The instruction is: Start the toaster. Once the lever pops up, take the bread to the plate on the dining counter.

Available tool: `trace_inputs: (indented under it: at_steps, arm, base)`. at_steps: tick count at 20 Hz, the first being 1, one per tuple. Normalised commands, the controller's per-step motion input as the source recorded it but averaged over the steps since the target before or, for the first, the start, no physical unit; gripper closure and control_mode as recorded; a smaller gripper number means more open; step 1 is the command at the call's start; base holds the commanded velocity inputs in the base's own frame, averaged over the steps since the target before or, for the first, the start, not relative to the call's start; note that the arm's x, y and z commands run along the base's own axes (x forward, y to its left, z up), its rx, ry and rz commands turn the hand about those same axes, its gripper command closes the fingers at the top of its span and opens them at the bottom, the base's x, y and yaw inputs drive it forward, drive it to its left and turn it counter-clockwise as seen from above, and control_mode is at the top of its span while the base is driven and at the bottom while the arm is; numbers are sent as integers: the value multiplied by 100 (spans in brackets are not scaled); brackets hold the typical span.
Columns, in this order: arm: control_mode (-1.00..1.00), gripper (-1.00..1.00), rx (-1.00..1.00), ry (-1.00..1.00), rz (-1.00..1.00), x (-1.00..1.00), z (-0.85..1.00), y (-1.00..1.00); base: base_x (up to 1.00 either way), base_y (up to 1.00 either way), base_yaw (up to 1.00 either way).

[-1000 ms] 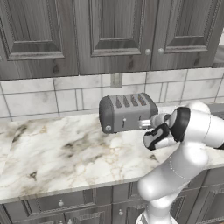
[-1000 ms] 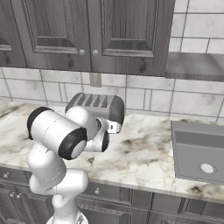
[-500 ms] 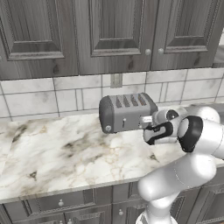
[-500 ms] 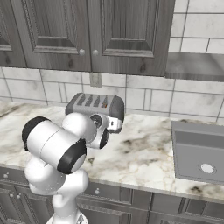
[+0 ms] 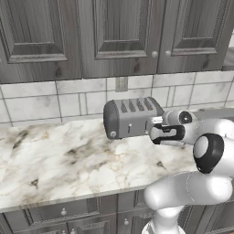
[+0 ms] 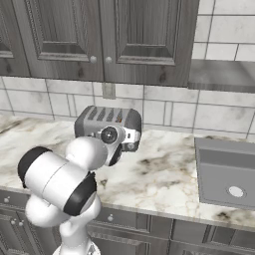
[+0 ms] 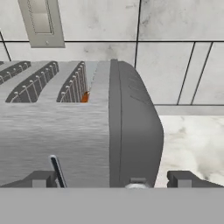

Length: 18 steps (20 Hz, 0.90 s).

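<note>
- One toaster (image 5: 130, 117) on the marble worktop (image 5: 59, 160), set back near the tiled wall (image 5: 68, 98), below grey upper cabinets (image 5: 114, 36).
- Boxy grey metal body with rounded ends; four slots along the top in the left base view, one small round knob low on the near left corner.
- From the right base view, toaster (image 6: 99, 119) partly covered by the white wrist; a small orange-brown speck in the top slot nearest the right end.
- In the hand view, toaster (image 7: 78, 131) close ahead and large: brushed metal side, dark rounded end cap to the right, wire-lined slots on top.
- Bread (image 7: 85, 97) down in the slot nearest that end cap, seen as a small orange-brown sliver between the wires; shape otherwise hidden.
- Gripper (image 5: 153, 133) level with the toaster's right end, just in front of it, pointing toward the back wall; contact impossible to judge.
- Jaws spread wide, nothing between them; fingertips (image 7: 41, 179) low in the hand view, one on each side of the toaster's lower corner.
- Thin dark slot on the toaster side just right of the left fingertip in the hand view.
- Grey wall outlet (image 7: 40, 22) on the tiles behind the toaster.
- Grey sink (image 6: 226, 172) sunk into the worktop well to the right of the toaster.
</note>
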Motion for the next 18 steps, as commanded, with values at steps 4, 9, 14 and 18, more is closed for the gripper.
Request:
trace_inputs:
  at_steps: [4, 9, 14, 18]
  arm:
    - [-100, -100, 0, -6, 0, -11, 31, 7]
    - [-100, -100, 0, -3, 0, -3, 34, 13]
    - [-100, -100, 0, 0, 0, 0, 31, 8]
    - [-100, -100, 0, 0, 0, 0, 25, 7]
  base:
    - [0, 0, 0]
    - [0, 0, 0]
    - [0, 0, 0]
    - [0, 0, 0]
